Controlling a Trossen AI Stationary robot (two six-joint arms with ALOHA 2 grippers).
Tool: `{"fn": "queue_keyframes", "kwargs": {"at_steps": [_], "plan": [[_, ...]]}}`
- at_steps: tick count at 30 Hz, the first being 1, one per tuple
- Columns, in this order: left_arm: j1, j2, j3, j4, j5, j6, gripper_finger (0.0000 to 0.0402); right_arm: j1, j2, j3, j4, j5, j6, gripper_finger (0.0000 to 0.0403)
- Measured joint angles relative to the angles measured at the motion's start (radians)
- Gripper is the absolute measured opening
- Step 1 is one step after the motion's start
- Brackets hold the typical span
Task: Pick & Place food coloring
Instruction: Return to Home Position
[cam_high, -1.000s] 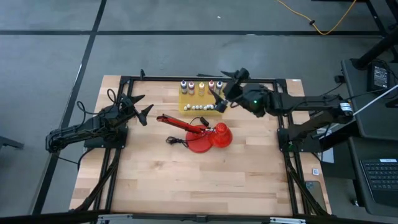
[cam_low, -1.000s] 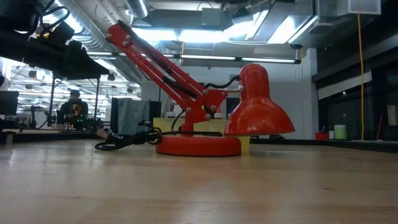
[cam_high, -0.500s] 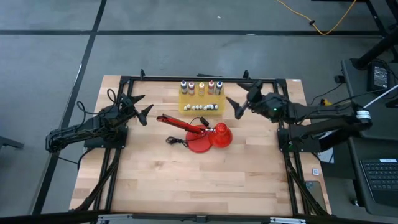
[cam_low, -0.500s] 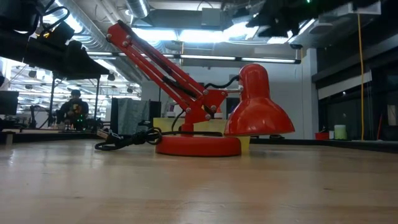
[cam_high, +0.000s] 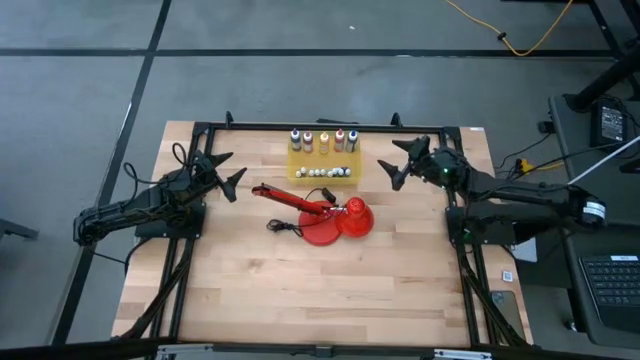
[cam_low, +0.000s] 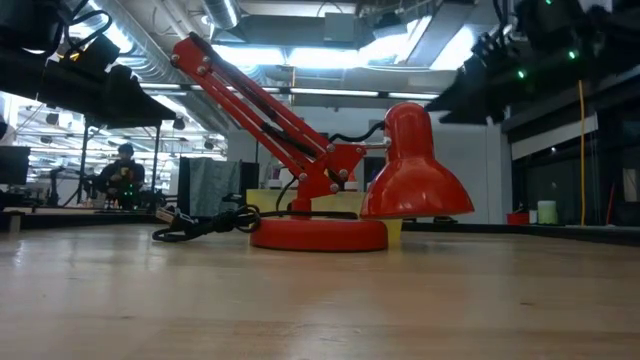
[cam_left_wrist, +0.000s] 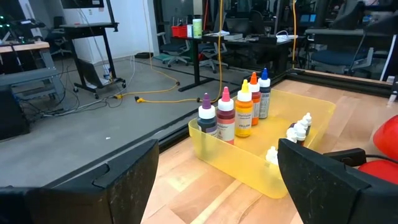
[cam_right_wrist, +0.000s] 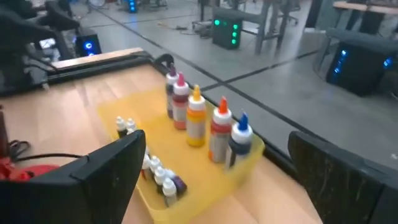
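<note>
Five food coloring bottles (cam_left_wrist: 244, 112) stood upright in one row inside the yellow bin (cam_high: 322, 160), along its far wall. Their tips read purple, pink, yellow, orange and blue in order. Several small white-capped bottles (cam_left_wrist: 300, 129) lay loose in the near part of the same bin. The bin sat at the far edge of the desk (cam_high: 300, 290), midway across it.

No bottle touched either arm. The right gripper (cam_high: 387, 171) hung just beside the bin's right end, clear of it, with its fingers (cam_right_wrist: 106, 174) spread wide and nothing between them. The right wrist view showed the row of bottles through that gap, well apart from both fingers. The left gripper (cam_high: 233, 167) hung farther off on the bin's left side — its fingers (cam_left_wrist: 323, 180) were likewise set wide apart and held nothing.

A red lamp (cam_high: 335, 215) stood on the desk just in front of the bin.
</note>
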Motion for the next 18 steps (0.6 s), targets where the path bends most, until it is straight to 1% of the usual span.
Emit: {"fn": "queue_keyframes", "kwargs": {"at_steps": [5,9,13,18], "plan": [[0.0,0.0,0.0,0.0,0.0,0.0,0.0319,-0.04,-0.06,-0.132,0.103,-0.002,0.093,0.0392],[0.0,0.0,0.0,0.0,0.0,0.0,0.0319,-0.071,-0.12,-0.223,0.165,-0.002,0.126,0.0392],[0.0,0.0,0.0,0.0,0.0,0.0,0.0319,-0.103,-0.198,-0.283,0.166,-0.002,0.127,0.0392],[0.0,0.0,0.0,0.0,0.0,0.0,0.0319,-0.128,-0.288,-0.321,0.164,-0.002,0.126,0.0392]]}}
